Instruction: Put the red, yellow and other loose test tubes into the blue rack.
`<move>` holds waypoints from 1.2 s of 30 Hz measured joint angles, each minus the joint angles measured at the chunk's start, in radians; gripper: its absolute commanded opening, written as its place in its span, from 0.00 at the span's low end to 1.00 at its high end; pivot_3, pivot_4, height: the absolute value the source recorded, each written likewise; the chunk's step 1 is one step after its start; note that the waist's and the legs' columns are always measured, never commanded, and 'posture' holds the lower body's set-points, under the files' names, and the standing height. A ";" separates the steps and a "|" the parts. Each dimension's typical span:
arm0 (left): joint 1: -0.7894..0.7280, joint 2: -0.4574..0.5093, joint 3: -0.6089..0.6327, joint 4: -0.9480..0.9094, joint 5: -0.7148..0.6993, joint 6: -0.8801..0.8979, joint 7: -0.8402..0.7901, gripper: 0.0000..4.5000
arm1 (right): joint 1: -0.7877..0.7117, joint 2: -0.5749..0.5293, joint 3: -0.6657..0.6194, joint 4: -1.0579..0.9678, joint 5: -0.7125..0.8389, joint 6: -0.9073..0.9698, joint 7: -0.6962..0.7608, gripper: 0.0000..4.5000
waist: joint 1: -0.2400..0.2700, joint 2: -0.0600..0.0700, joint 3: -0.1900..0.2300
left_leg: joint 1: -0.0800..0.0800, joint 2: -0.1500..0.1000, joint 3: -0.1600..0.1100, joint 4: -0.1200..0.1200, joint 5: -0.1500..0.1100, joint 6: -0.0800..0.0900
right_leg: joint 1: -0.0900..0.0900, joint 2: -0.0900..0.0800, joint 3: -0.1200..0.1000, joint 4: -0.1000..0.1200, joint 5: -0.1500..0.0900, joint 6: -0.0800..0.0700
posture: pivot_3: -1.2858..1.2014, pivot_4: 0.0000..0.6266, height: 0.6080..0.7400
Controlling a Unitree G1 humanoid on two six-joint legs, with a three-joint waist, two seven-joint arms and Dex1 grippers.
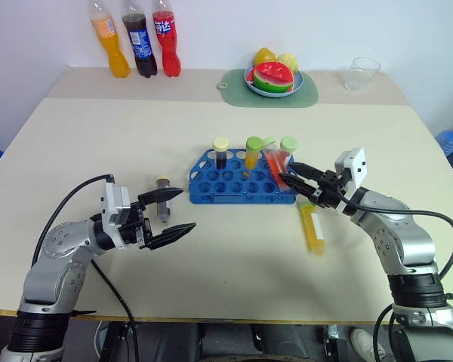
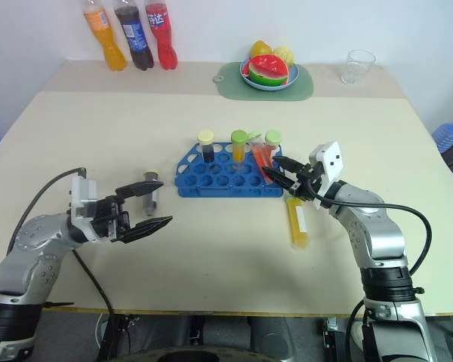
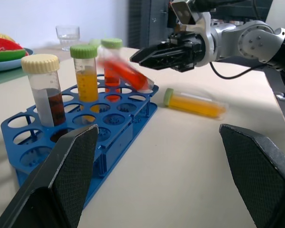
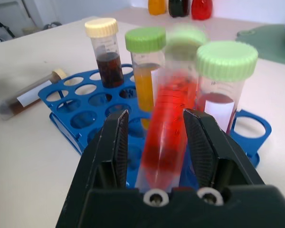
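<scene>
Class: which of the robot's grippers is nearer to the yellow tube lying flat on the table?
The right gripper, part shut by a red tube, is just beyond the yellow tube. The left gripper hangs open, far across the table.

White Chinese characters, apparently 芬达, stand on the red soda bottle (image 1: 166,39) at upper left; the dark bottle's (image 1: 140,43) blue label is unreadable

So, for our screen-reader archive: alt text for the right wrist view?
The right gripper is part shut by a clear plastic tube of red liquid, tilted over the bright blue plastic rack, where three capped tubes already stand.
</scene>
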 measured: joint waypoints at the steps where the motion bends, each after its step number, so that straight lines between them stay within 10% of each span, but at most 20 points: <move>1: -0.004 0.000 0.000 0.000 0.000 0.000 0.000 0.94 | -0.003 -0.004 0.002 0.000 -0.004 0.011 -0.002 0.45 | 0.000 0.000 0.000 | 0.000 0.000 0.000 0.000 0.000 0.000 | 0.000 0.000 0.000 0.000 0.000 0.000 | 0.52 0.24 1.00; 31: 0.024 -0.016 -0.001 -0.018 0.001 -0.002 0.027 0.94 | -0.168 -0.036 0.148 0.069 -0.126 0.205 -0.014 0.45 | -0.003 0.000 0.000 | -0.001 0.000 0.000 0.000 0.000 0.000 | -0.001 0.000 0.000 0.000 0.000 0.000 | 0.52 0.24 1.00; 36: 0.033 -0.016 -0.001 -0.031 0.001 -0.002 0.035 0.94 | -0.176 -0.025 0.150 0.088 -0.136 0.188 -0.018 0.20 | -0.004 0.000 0.000 | -0.001 0.000 0.000 0.000 0.000 0.000 | -0.001 0.000 0.000 0.000 0.000 0.000 | 0.52 0.24 1.00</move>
